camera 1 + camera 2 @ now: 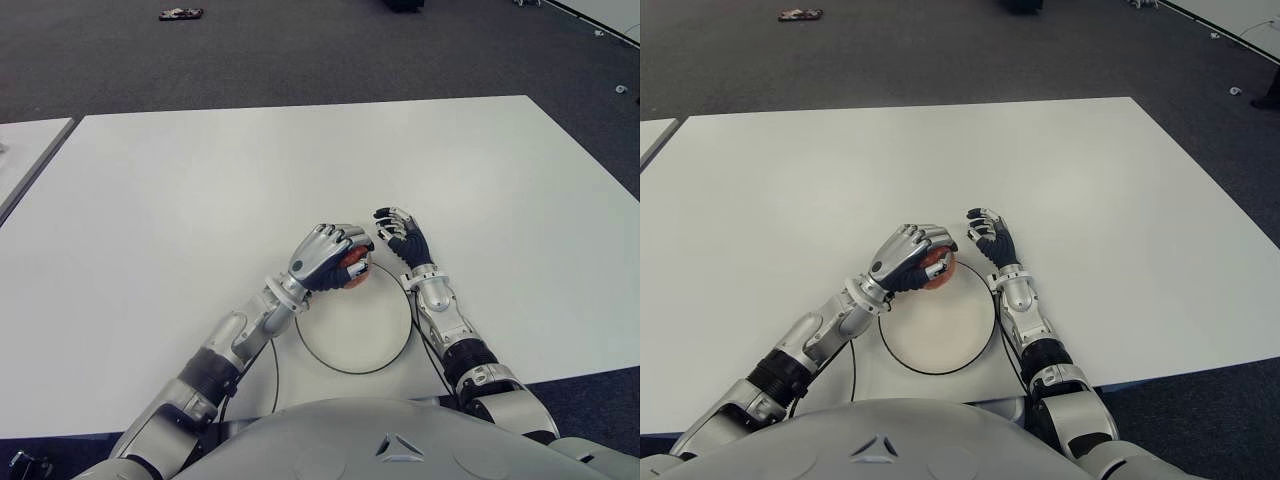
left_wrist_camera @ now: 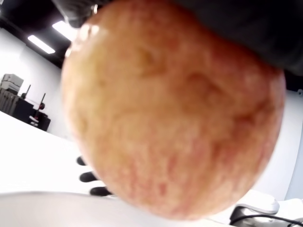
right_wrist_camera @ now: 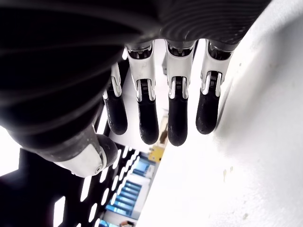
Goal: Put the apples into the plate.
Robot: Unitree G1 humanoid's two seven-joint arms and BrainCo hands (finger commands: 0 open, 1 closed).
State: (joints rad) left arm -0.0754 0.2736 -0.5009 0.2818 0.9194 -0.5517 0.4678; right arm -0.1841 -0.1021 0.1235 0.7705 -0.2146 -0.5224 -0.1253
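Nearest, at the bottom centre of the eye views, a round white plate (image 1: 330,352) with a dark rim lies on the white table (image 1: 200,190), just ahead of the robot's chest. Its inside looks bare: no apple lies in it yet.

At the plate's far rim, a little below the frame's centre, the left hand (image 1: 325,256) is curled over a red apple (image 1: 355,272), knuckles up, fingers wrapped over the top of the fruit. The left wrist view is filled almost wholly by that apple, with what looks like the pale rim of the plate low in the frame beneath it. So the apple sits over or at the far edge of the plate; whether it already touches the plate cannot be told.

Just to the right of the apple, the right hand (image 1: 402,236) shows beside the plate's upper right rim. Its fingers (image 3: 176,118) are half curled and loosely spread and grip nothing.

Farther up, the table is plain white to its far edge, and no other apple shows on it in any view. Beyond lies dark floor, with a small object (image 1: 181,14) at the upper left.

As a judgement, the task is late in its one visible delivery: the apple has been brought to the plate but not released. What is left is to settle it inside the rim and open the hand.
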